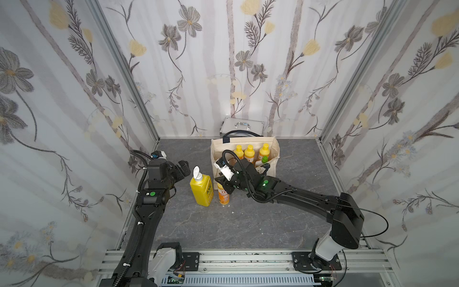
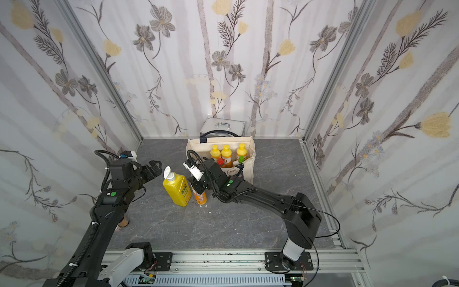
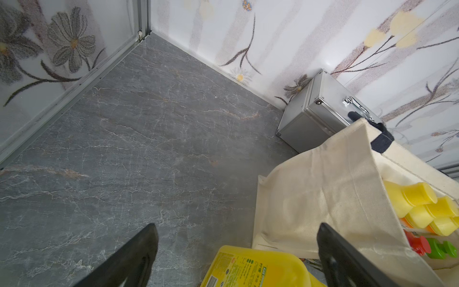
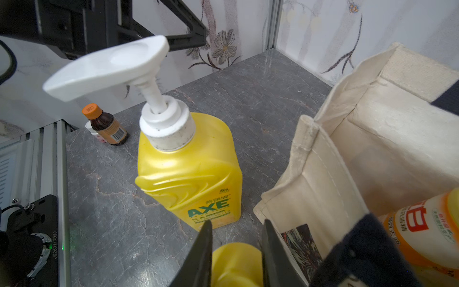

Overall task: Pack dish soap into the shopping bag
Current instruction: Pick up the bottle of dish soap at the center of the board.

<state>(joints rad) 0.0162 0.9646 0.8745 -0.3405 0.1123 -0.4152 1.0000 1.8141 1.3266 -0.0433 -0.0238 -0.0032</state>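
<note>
Tote [image 1: 218,149] holds three orange bottles [image 1: 249,152], red-capped bottle [image 2: 220,162], green-capped bottle [image 1: 264,159].

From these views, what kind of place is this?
Likely a staged robot test cell, not a real home or shop: floral wall panels in an aluminium frame, a marble-look tabletop, and a left arm and right arm bolted to a slotted rail.

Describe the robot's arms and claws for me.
The left arm and right arm are black, boxy links on white bases, with ribbed black cables and a green light each. The left gripper and right gripper have flat black tapered fingers.
</note>
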